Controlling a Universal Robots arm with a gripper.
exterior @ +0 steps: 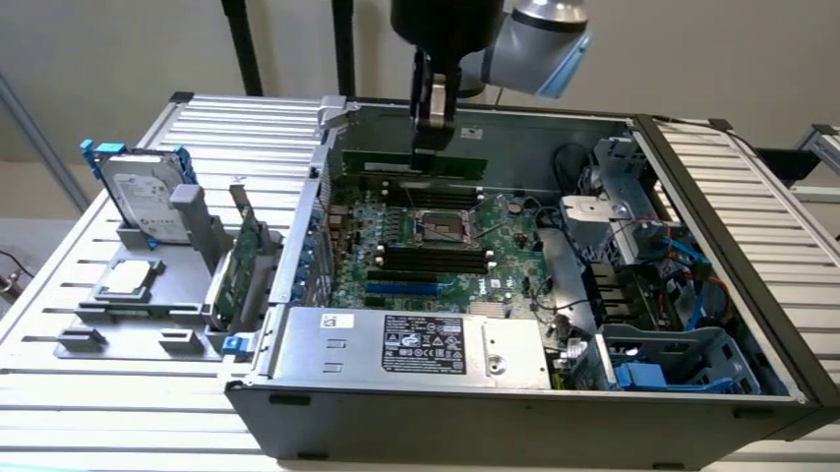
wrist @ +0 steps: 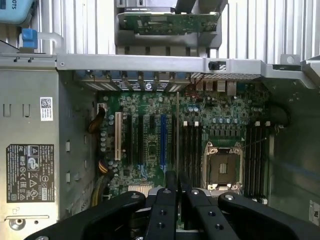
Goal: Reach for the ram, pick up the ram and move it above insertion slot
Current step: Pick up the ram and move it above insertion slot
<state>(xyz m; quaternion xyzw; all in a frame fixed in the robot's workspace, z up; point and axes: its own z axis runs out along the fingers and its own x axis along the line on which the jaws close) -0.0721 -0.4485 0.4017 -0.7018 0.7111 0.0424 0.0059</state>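
My gripper [exterior: 431, 147] hangs over the open computer case, shut on the ram [exterior: 413, 163], a long thin green stick held level on its edge. In the wrist view the ram [wrist: 177, 130] shows edge-on as a thin line running out from between the black fingers [wrist: 165, 200]. It lies parallel to the black insertion slots [wrist: 191, 150] beside the processor socket [wrist: 222, 167] and seems to hang just beside that bank. A second bank of slots [exterior: 400, 183] lies on the socket's far side. The ram is well above the board; which slot lies under it I cannot tell.
A grey stand on the exterior view's left holds a hard drive [exterior: 138, 197], a green expansion card [exterior: 243, 251] and a processor [exterior: 132, 280]. The power supply [exterior: 413, 344] fills the case's near side. Cables and drive cages [exterior: 643, 265] crowd the right. A short blue slot [exterior: 400, 289] lies near the black slots.
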